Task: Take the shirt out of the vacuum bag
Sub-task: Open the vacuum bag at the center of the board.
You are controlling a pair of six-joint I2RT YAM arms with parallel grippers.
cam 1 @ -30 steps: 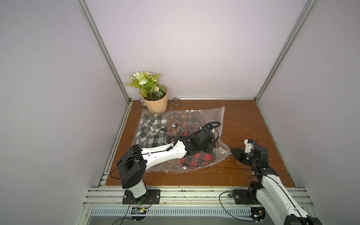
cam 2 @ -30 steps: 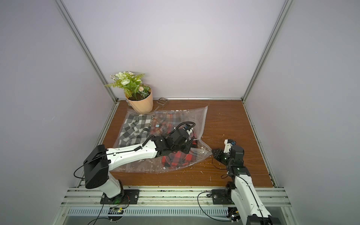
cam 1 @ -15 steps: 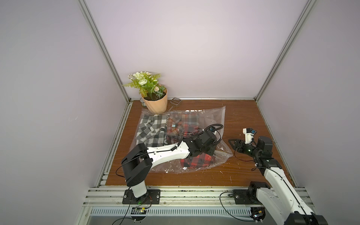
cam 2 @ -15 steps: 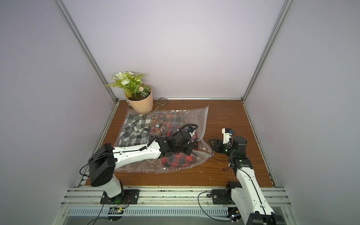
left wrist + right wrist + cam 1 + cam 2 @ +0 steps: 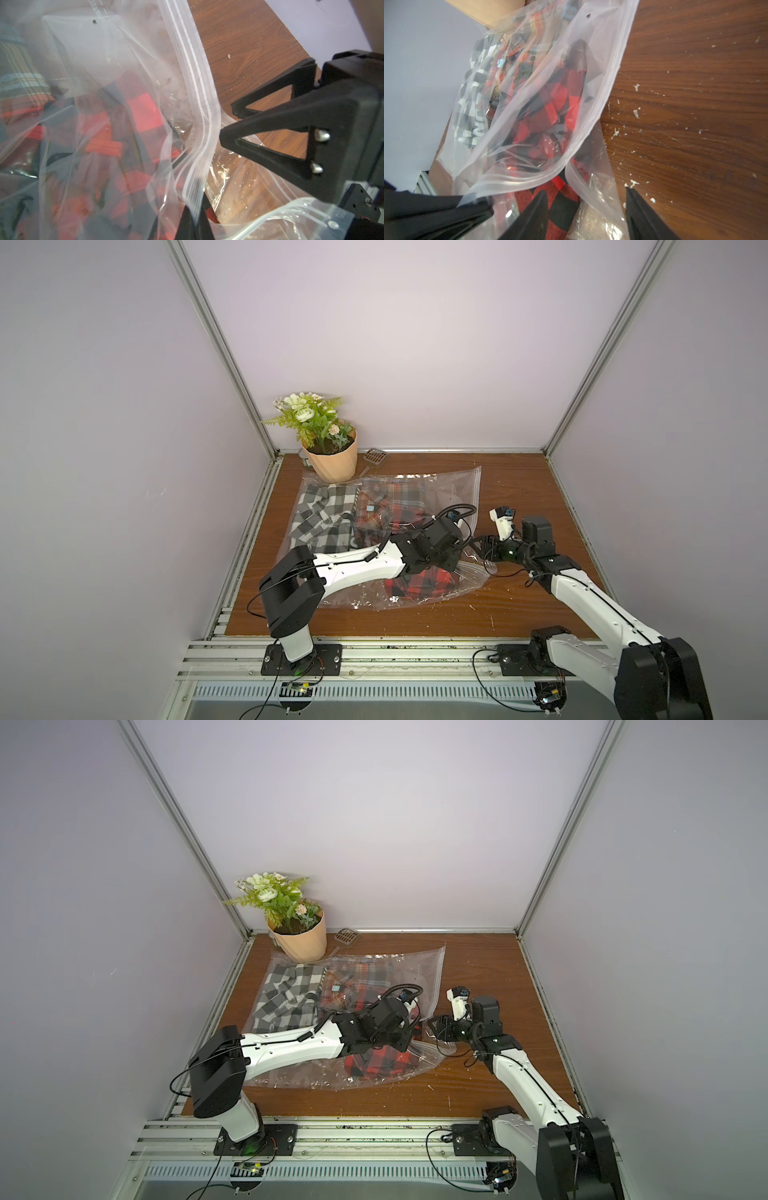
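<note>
The clear vacuum bag [image 5: 453, 489] [image 5: 419, 965] lies on the wooden table with several checked shirts inside. A red-and-black shirt [image 5: 419, 583] [image 5: 556, 104] [image 5: 143, 112] lies nearest the bag's mouth. My left gripper [image 5: 455, 562] [image 5: 192, 209] is shut on the upper lip's zip-seal strip [image 5: 199, 99] and holds it raised. My right gripper [image 5: 484, 549] [image 5: 585, 193] [image 5: 227, 120] is open at the mouth. One of its fingers [image 5: 537, 205] lies over the red-and-black cloth. The other finger stands outside, above the lower lip and the table.
A potted plant [image 5: 332, 460] stands at the back left, touching the bag's far corner, with a small brown slotted tool [image 5: 375, 456] beside it. A black-and-white shirt [image 5: 328, 514] and a multicoloured plaid shirt [image 5: 390, 506] fill the bag's far half. Walls enclose three sides.
My right gripper has moved left to the bag's mouth and opened wider. My left gripper has kept its grip on the bag's lip and shifted slightly.
</note>
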